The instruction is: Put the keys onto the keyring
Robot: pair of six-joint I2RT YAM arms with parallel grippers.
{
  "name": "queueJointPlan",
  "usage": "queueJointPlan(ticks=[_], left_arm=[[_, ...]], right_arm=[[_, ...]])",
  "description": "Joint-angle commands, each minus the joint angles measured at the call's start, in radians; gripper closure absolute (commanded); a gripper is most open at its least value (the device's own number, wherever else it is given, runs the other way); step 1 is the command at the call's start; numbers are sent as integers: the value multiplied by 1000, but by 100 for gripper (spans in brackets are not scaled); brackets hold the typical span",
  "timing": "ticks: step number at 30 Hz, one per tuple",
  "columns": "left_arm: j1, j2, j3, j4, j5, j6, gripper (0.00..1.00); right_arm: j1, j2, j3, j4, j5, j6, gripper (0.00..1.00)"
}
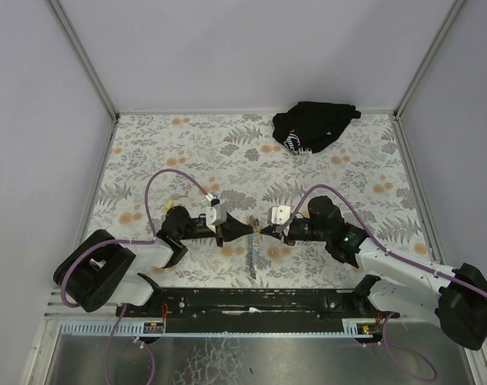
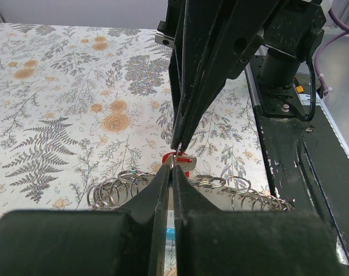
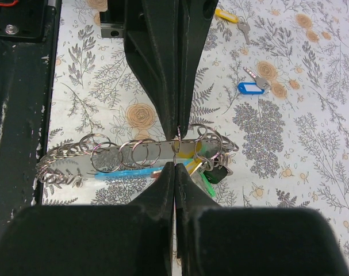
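My left gripper (image 1: 247, 228) and right gripper (image 1: 264, 231) meet tip to tip well above the table. Both are shut, pinching the same thin metal keyring (image 3: 178, 144) seen edge-on between them. Its strap (image 3: 128, 156), grey with a light-blue section, lies below, with several split rings along it. A red-tagged key (image 2: 184, 161) hangs right at the tips. Yellow- and green-tagged keys (image 3: 204, 172) bunch at the strap's right end. A blue-tagged key (image 3: 250, 87) and a yellow-tagged key (image 3: 227, 15) lie loose on the table beyond.
A black cloth bundle (image 1: 315, 124) lies at the far right of the floral tablecloth (image 1: 187, 144). The black mounting rail (image 1: 251, 301) runs along the near edge. White walls close in the left, right and back sides.
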State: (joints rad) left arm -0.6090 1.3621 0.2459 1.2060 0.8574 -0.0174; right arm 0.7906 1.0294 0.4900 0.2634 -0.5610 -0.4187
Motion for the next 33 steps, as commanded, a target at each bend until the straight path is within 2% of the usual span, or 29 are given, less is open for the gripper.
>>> queueJointPlan(ticks=[1,33], left_arm=[[-6,-5,27,30,11,15,100],[-8,9,36,27,12,5,100]], right_arm=[[10,-31,-2,47,32,1,100],[14,-15,11,35,-12,-5,100]])
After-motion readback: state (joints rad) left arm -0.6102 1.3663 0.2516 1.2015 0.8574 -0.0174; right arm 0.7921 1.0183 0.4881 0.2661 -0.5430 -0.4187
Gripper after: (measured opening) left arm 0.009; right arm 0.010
